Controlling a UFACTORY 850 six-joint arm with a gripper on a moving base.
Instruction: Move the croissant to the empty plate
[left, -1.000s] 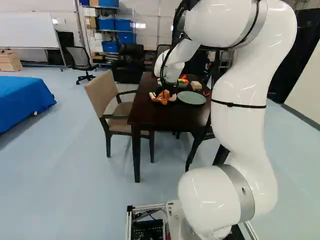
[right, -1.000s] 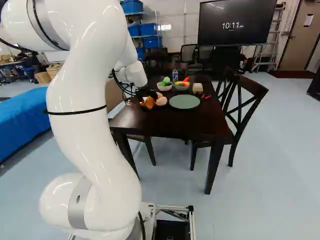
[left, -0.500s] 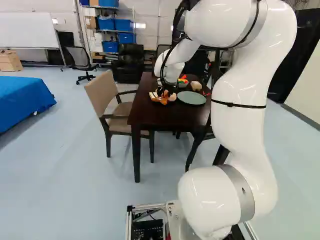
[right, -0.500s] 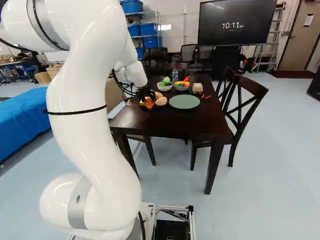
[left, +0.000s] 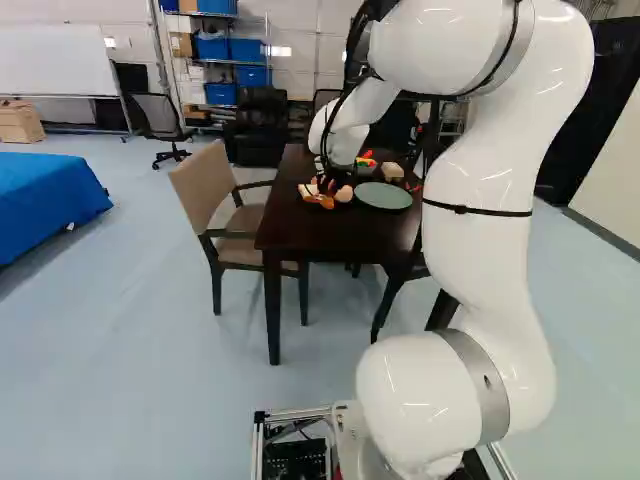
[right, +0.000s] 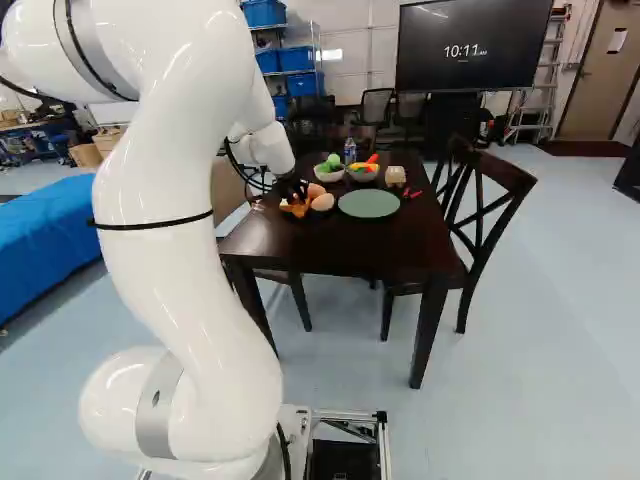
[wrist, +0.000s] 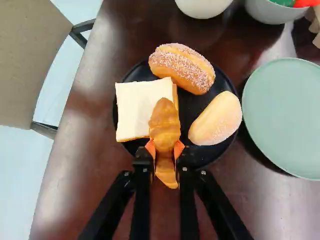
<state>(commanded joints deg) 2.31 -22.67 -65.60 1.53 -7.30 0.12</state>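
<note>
Drawn closer together since the first base views, the orange pads (wrist: 179, 148) of the black two-finger gripper (left: 325, 187) now press the golden-brown ridged croissant (wrist: 165, 125) from both sides; the white jointed arm (left: 485, 250) looks much the same. Held at the upper middle of the left base view, the croissant reaches over the round black plate (wrist: 187, 111), its near end past the rim (whether it is lifted, I cannot tell). Beside it lies a square white-topped bread slice (wrist: 137, 107); ahead of the gripper, a sugared brown roll (wrist: 182, 67); between croissant and round pale-green plate (right: 368, 203), a pale oval bun (wrist: 216, 120). That green plate sits right of centre in both base views, on the dark wooden table (right: 350, 248).
</note>
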